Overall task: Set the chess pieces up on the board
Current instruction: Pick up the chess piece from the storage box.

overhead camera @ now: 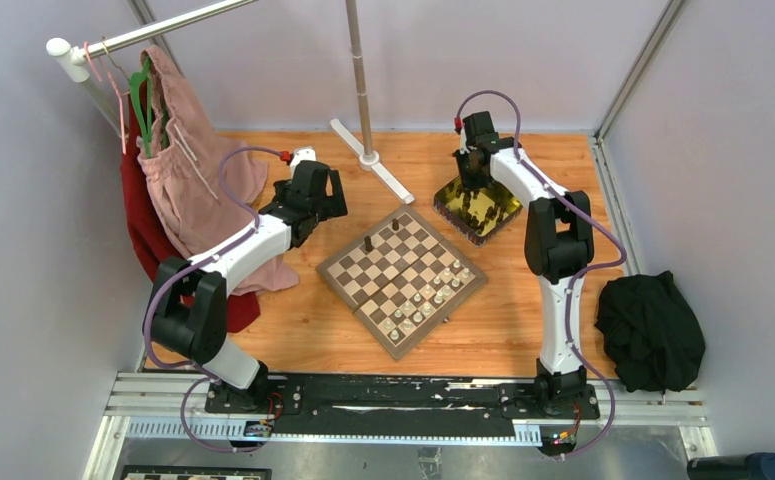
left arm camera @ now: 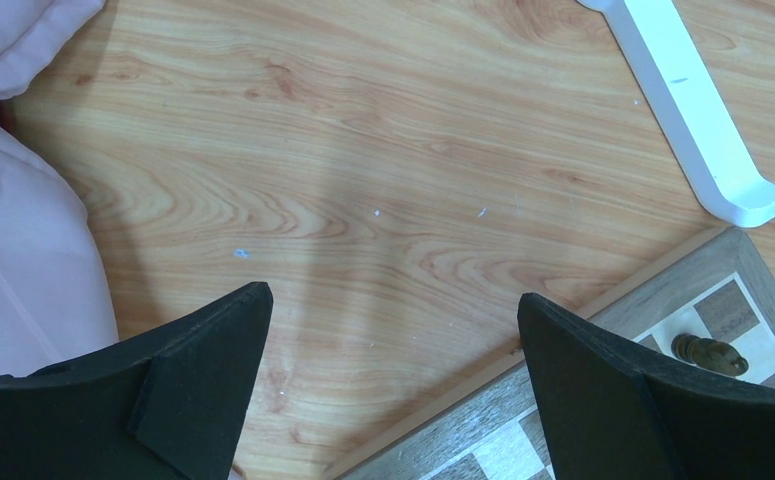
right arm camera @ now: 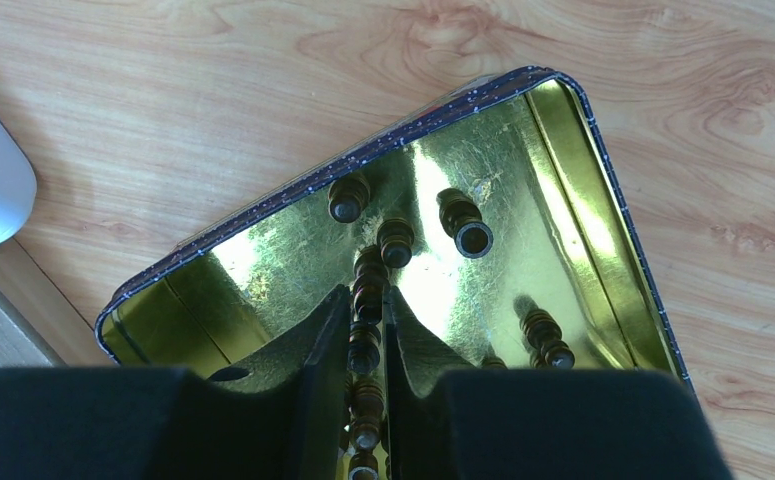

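right gripper (right arm camera: 367,296) is down inside the square yellow-gold metal tin (right arm camera: 263,270), its black fingers (right arm camera: 323,342) drawn in close on either side of a small dark brown chess piece (right arm camera: 364,345) down by the shiny floor. the fingers are still slightly open, and i can't tell from this angle whether it's pinched between them or whether it has left the floor. more loose dark brown chessmen (right arm camera: 463,225) lie around it in the tin. on the other side, left gripper (left arm camera: 393,390) hangs above the pale wooden tabletop (left arm camera: 363,150), jaws spread wide, nothing between them, right beside a corner of the flat square wooden chessboard with dark brown and cream checks (overhead camera: 363,285). the board sits mid-table, turned like a diamond. pale cream chess pieces (overhead camera: 433,298) line its near-right edge, and two dark brown pieces (overhead camera: 368,243) stand near its far corner. the tin sits just off the far-right edge.
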You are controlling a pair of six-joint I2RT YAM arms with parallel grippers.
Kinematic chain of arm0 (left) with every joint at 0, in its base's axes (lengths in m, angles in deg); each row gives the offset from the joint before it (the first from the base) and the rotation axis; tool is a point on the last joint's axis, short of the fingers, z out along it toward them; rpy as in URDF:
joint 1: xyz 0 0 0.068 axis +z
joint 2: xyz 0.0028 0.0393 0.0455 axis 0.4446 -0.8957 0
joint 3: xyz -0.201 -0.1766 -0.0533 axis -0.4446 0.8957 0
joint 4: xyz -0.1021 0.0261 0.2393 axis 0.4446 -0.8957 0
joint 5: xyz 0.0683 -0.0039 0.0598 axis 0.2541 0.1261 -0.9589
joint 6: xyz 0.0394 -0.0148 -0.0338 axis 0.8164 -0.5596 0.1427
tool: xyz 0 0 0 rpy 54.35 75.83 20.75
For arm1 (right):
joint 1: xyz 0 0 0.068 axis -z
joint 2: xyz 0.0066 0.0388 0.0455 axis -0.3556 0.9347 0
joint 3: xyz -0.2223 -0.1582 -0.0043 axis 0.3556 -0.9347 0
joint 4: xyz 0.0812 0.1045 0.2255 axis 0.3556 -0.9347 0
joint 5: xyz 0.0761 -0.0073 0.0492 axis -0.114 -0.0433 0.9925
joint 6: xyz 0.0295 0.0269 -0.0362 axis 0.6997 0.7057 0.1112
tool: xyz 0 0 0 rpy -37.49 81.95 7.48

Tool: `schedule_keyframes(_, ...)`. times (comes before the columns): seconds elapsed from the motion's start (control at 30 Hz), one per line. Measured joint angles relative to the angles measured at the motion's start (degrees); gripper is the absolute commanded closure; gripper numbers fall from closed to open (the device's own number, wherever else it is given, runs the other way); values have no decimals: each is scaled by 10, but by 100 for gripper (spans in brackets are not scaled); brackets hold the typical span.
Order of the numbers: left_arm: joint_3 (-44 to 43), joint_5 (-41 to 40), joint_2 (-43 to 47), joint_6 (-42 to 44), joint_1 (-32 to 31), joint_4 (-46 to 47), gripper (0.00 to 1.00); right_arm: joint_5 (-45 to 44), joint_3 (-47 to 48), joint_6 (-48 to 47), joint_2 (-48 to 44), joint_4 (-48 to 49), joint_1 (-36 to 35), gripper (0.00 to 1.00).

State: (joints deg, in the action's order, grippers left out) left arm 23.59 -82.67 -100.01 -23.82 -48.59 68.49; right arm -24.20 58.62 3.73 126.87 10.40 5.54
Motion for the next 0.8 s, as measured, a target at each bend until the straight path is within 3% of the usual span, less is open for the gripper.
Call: schedule_keyframes(0.8, 1, 4, 0, 0, 0, 6, 0, 4, 0, 0, 0, -9, 0, 78)
